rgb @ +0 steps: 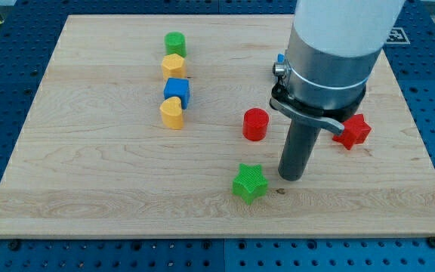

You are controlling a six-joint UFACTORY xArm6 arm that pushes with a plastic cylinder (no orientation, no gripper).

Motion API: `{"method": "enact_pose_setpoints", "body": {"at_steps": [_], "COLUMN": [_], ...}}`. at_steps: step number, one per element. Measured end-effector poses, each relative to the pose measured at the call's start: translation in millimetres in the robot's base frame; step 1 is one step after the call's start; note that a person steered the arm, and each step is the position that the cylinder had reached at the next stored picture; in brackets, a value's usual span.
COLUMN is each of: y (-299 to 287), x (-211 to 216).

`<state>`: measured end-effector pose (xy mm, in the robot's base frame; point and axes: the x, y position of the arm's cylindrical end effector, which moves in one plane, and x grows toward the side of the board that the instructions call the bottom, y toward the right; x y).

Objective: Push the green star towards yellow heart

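Observation:
The green star [249,183] lies on the wooden board [89,174] near the view's bottom middle. The yellow heart [172,113] lies up and to the left of it, at the lower end of a column of blocks. My tip [291,176] rests on the board just right of the green star, a small gap apart from it. The arm's wide grey and white body [331,53] rises above the rod and hides part of the board's upper right.
A blue cube [177,91], a yellow hexagon [174,66] and a green cylinder [175,43] line up above the yellow heart. A red cylinder [255,124] stands above the green star. A red star [353,131] lies right of the rod.

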<state>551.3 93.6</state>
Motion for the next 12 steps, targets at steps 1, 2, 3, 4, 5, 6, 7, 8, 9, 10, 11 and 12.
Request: {"method": "enact_pose_setpoints", "body": {"at_steps": [1, 2, 3, 4, 5, 6, 7, 8, 9, 10, 11, 12], "y": [0.0, 0.0, -11.0, -27.7, -43.1, -48.3, -58.1, -65.6, -68.9, -68.4, -37.2, -18.9], "x": [25.9, 26.4, 28.9, 37.5, 39.4, 34.0, 24.1, 11.5, -8.3, -13.1, -9.4, -24.7]}}
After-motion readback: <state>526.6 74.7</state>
